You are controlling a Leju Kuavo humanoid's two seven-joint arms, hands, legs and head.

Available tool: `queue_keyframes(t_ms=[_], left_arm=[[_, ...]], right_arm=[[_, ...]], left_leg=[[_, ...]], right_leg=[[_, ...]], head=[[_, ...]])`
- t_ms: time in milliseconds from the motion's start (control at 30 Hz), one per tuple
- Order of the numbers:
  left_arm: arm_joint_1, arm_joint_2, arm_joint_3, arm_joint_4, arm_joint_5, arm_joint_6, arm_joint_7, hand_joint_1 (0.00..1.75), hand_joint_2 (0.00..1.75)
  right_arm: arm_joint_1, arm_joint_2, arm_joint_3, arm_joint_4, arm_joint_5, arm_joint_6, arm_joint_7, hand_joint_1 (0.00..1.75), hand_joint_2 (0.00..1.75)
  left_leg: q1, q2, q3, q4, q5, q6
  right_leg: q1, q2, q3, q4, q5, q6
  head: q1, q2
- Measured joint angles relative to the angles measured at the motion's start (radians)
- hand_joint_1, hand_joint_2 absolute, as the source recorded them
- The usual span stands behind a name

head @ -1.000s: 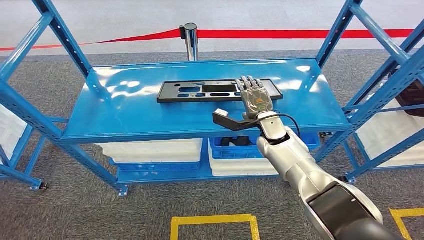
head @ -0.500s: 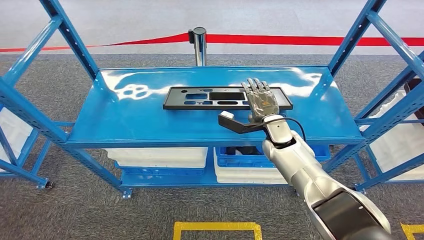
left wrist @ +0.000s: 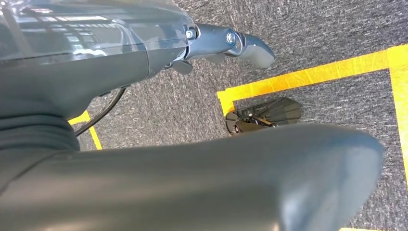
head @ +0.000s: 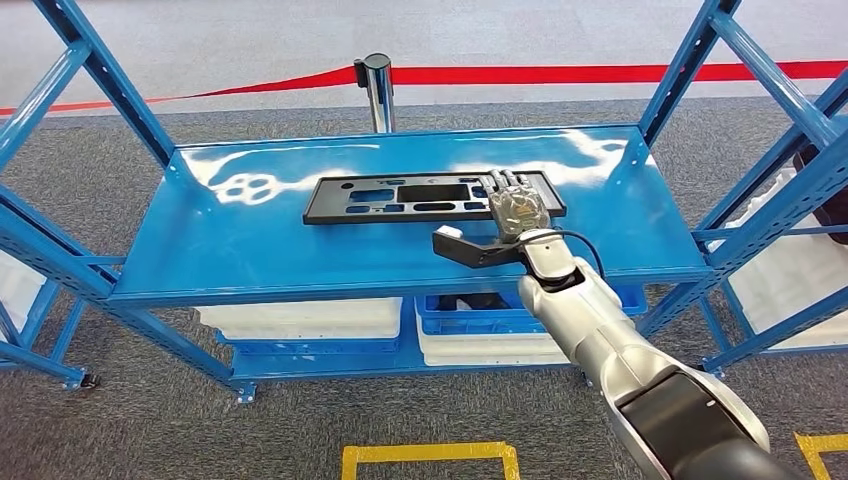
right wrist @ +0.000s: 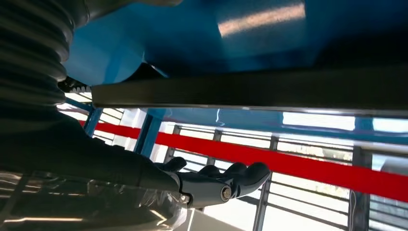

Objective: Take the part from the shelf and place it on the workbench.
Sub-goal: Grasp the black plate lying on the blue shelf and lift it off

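Part: the flat black part (head: 432, 193) lies on my blue shelf (head: 250, 240)
Right hand: my right hand (head: 515, 208) hovers flat over the part's right end, fingers spread, gripping nothing
Left hand: my left hand (left wrist: 226, 41) hangs over the floor; it is open and empty

Left robot hand (left wrist: 192, 159) hanging over grey carpeted floor (left wrist: 308, 33), grey thumb large in front, yellow tape lines (left wrist: 308, 77) beneath
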Motion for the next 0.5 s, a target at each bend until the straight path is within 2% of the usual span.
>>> queue_keyframes(t_ms=[500], left_arm=[[0.004,-0.01,0.003,0.001,-0.016,-0.01,0.013,0.0,0.0]], right_arm=[[-0.01,0.0,-0.03,0.095,-0.028,-0.061,0.008,0.0,1.75]], left_leg=[[-0.007,0.0,0.0,0.003,-0.001,-0.001]], right_leg=[[-0.007,-0.001,0.003,-0.001,0.001,0.001]], head=[[0.0,0.0]])
